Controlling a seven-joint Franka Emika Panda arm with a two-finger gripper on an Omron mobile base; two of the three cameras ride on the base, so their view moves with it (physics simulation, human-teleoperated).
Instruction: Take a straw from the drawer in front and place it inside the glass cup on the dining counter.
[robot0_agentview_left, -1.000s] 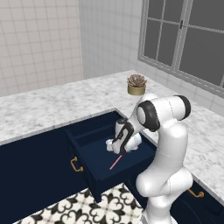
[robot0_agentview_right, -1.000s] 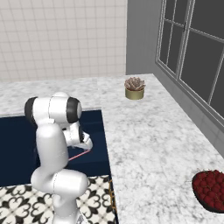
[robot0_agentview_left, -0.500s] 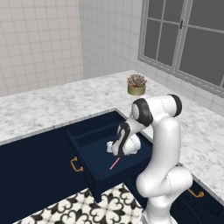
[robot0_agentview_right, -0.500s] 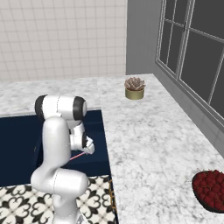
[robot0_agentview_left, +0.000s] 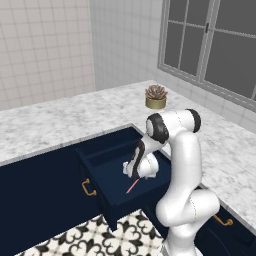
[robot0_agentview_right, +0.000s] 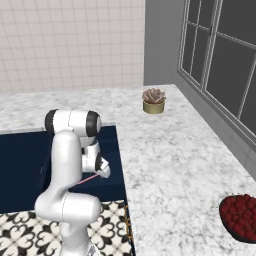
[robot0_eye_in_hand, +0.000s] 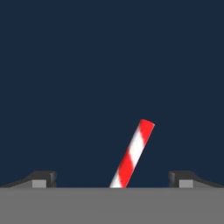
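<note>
**Gripper Low Over Straw in Open Drawer**

Where the left base view looks down over the arm, the drawer stands pulled out, and the straw lies on its floor just beside the lowered gripper. From the right base view, the straw pokes out past the arm — a potted succulent sits on the marble counter. Along the hand view, the fingertips stand wide apart, unclamped; the straw lies tilted between them on the drawer floor.

drawer: pulled out from the counter's front edge
straw: in the drawer, near its front edge
potted succulent: on the counter, toward its back corner
bowl of red fruit: on the counter's near right part
</note>
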